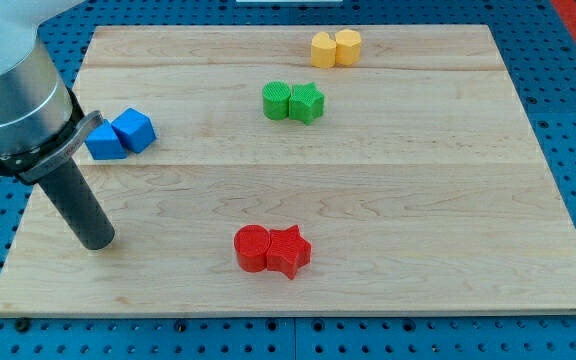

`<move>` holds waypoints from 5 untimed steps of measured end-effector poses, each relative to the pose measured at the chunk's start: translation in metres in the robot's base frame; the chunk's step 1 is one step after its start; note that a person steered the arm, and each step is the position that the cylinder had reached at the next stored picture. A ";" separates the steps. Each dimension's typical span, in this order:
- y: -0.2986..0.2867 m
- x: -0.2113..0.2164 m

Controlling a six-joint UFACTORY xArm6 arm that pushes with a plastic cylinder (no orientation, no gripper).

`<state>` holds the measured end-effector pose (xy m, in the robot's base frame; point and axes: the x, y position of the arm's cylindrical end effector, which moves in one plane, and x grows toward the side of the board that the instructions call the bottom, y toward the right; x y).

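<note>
We see blue blocks point(121, 134), green blocks point(293, 101), yellow blocks point(336, 47) and red blocks point(272, 249) on a pale wooden board point(408, 200), ringed by blue pegboard point(568, 90).

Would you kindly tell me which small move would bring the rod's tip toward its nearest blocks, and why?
Probably a short slide toward the view's top, slightly right: my tip touches nothing on the wooden board, and the touching blue triangular block and blue cube lie nearest, above it; the red cylinder and red star sit farther right.
</note>
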<state>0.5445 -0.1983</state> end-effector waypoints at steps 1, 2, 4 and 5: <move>-0.002 -0.002; -0.010 -0.002; -0.026 -0.008; -0.033 -0.011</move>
<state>0.5336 -0.2312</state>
